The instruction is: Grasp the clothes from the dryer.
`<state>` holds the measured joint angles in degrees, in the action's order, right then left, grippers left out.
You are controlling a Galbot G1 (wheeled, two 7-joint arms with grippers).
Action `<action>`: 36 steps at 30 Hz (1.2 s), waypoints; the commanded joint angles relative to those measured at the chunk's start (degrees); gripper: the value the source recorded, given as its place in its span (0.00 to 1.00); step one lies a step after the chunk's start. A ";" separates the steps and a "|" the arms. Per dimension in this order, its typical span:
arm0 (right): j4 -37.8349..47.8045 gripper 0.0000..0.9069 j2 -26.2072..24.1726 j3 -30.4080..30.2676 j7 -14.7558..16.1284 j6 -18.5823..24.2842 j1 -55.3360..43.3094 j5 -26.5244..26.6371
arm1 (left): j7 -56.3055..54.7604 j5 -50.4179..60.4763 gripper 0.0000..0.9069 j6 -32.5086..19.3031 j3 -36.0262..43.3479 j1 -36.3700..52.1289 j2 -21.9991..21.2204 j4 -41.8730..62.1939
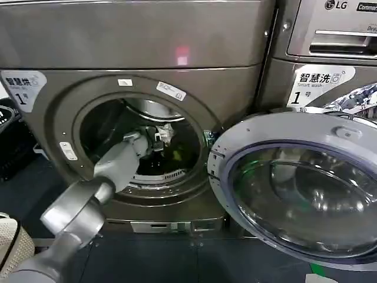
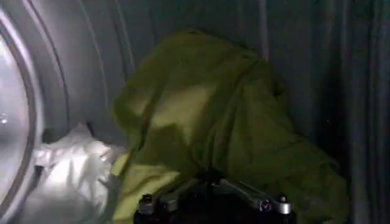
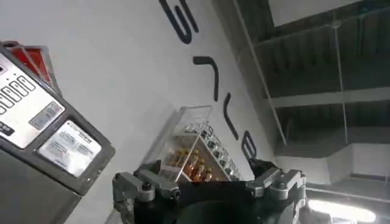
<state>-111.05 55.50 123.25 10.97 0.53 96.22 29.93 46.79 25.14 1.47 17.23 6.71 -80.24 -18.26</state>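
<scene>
Left gripper point(image 1: 160, 137) deep inside grey steel dryer drum point(image 1: 177, 154), aimed at crumpled olive-green garment point(image 2: 225, 122); grip state unreadable. Risk: snagging white cloth point(image 2: 70, 161) beside garment.

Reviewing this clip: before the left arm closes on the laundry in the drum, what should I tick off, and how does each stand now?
1. Round glass dryer door swung open: ok.
2. Left hand inside the steel drum: ok.
3. Crumpled olive-green garment straight ahead of the left hand: ok.
4. White cloth lies beside the green one, apart from the grasp line: ok.
5. Fingers around fabric: cannot tell.
6. Right hand raised toward the ceiling, away from the dryer: ok.
</scene>
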 commanded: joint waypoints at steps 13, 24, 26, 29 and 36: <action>-0.57 1.00 -0.26 0.11 -0.19 -0.05 0.34 0.25 | -25.35 -39.86 0.00 4.61 -26.92 -21.77 4.22 -36.01; -1.49 1.00 -0.26 0.53 -0.59 -0.30 0.64 1.79 | -44.28 -44.27 0.00 3.56 -38.42 -39.08 2.10 -60.05; -1.70 1.00 -0.14 0.64 -1.10 -0.17 0.80 2.20 | -46.18 -43.44 0.00 2.28 -39.65 -41.32 1.69 -62.94; -1.74 1.00 0.01 0.83 -1.29 0.13 0.99 2.61 | -49.18 -42.31 0.00 0.29 -41.46 -45.33 0.85 -66.65; -2.02 1.00 0.24 1.21 -1.46 0.20 0.97 2.85 | -49.61 -37.97 0.00 -1.68 -42.63 -53.11 -0.73 -75.93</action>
<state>-112.95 55.69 124.31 9.56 0.78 97.18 32.36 1.67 -15.11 1.79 -22.55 -36.27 -79.97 -81.86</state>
